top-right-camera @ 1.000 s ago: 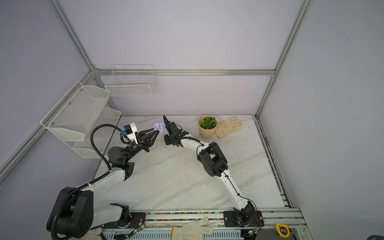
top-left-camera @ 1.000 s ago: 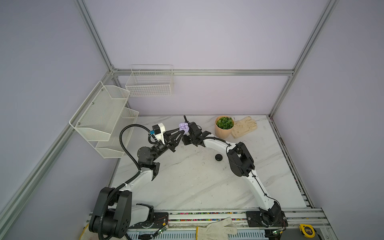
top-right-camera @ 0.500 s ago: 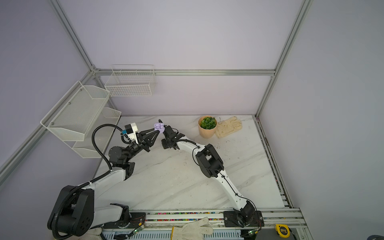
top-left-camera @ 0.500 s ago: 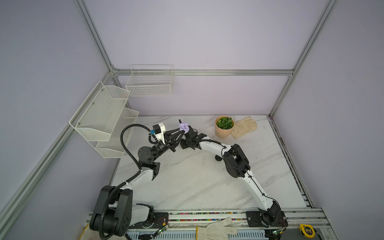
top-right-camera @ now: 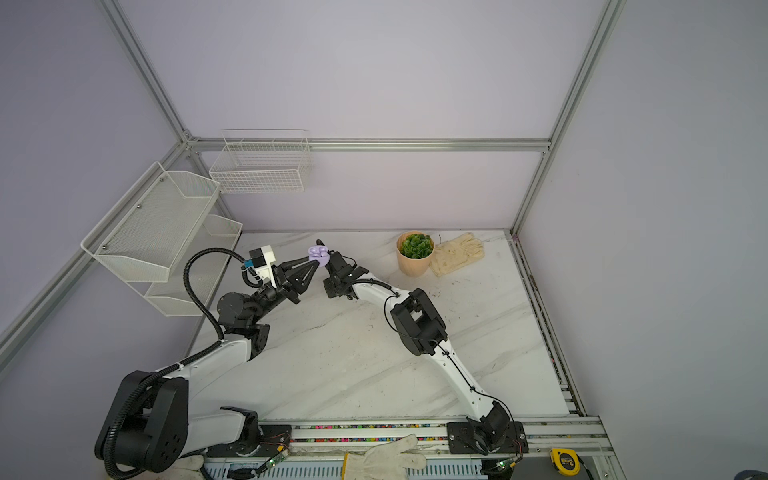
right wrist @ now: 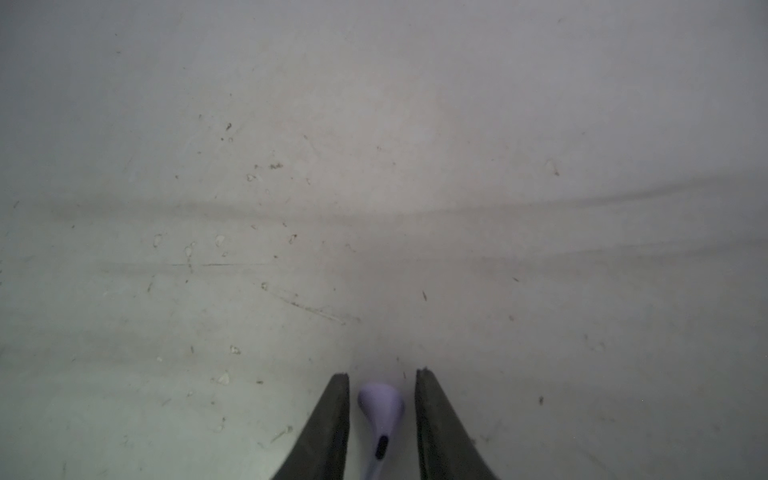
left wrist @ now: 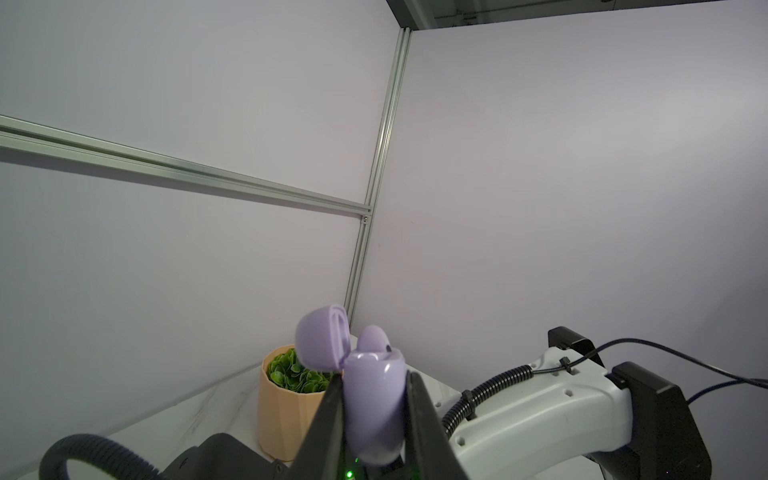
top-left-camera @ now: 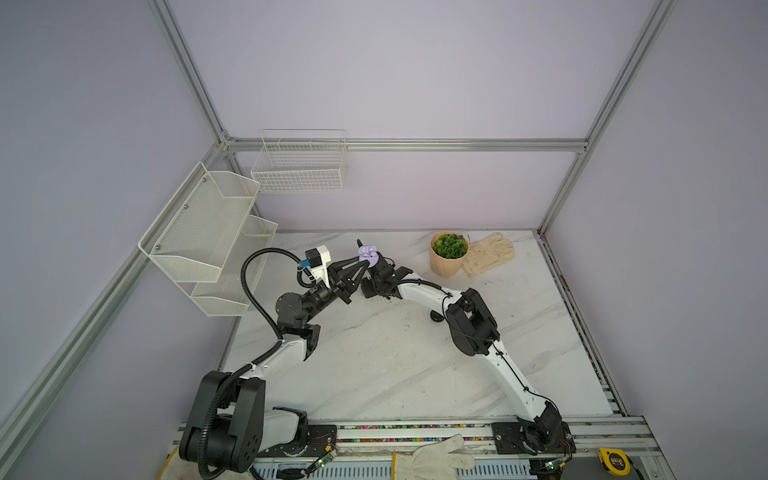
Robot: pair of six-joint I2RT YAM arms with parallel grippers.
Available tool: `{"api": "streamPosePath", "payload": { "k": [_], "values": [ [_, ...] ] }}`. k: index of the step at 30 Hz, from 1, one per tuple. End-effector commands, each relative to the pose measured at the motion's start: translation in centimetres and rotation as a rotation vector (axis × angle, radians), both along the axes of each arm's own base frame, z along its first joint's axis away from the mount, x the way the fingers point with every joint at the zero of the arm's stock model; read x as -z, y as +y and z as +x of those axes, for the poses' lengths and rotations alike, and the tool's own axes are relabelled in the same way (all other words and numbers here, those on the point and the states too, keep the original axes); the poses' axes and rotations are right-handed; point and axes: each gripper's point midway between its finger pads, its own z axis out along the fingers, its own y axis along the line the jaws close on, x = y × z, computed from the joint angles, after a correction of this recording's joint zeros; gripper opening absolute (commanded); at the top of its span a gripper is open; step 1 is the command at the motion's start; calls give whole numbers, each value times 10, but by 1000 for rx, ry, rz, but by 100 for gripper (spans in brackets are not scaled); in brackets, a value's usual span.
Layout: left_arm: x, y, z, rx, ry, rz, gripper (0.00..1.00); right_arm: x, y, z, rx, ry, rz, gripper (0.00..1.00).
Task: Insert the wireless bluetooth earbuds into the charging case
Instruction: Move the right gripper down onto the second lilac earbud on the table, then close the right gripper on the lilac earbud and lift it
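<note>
The right gripper (right wrist: 381, 372) has its two fingers a little apart on either side of a lilac earbud (right wrist: 380, 405), with a sliver of grey showing on each side of the rounded head. The stem runs back out of sight, so I cannot tell whether it is pinched there or merely straddled. The earbud's long axis lies along the fingers, head toward the tips and stem toward the wrist. Outward from there, in both top views, the charging case (top-left-camera: 369, 257) sits just beside that gripper at about 11 o'clock. It is lifted clear of the table (top-left-camera: 395, 365) and clenched across its body by the left gripper (left wrist: 375, 374), whose arm comes in from 8 o'clock. The lid (left wrist: 322, 336) is hinged open, and a lilac head (left wrist: 372, 338) pokes from the mouth; whether that is the same earbud is unclear. The plant pot (top-left-camera: 448, 259) stands well apart at 3 o'clock. The seating looks like the right arm's job, and I judge it turns on lining the stem up with the pocket while the left only steadies.
</note>
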Motion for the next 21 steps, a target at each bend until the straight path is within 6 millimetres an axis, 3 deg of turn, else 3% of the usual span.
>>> {"api": "streamPosePath", "payload": {
  "k": [1,13,21],
  "values": [
    [-3,4,-6,-1,-29,-6,0,15,-3,-3,9,14,-47,29],
    [-2,4,-5,-2,-19,-7,0,3,-2,-3,19,5,-26,21],
    [-1,4,-5,4,-9,-11,0,-22,-5,-5,31,-20,1,19]
  ]
}}
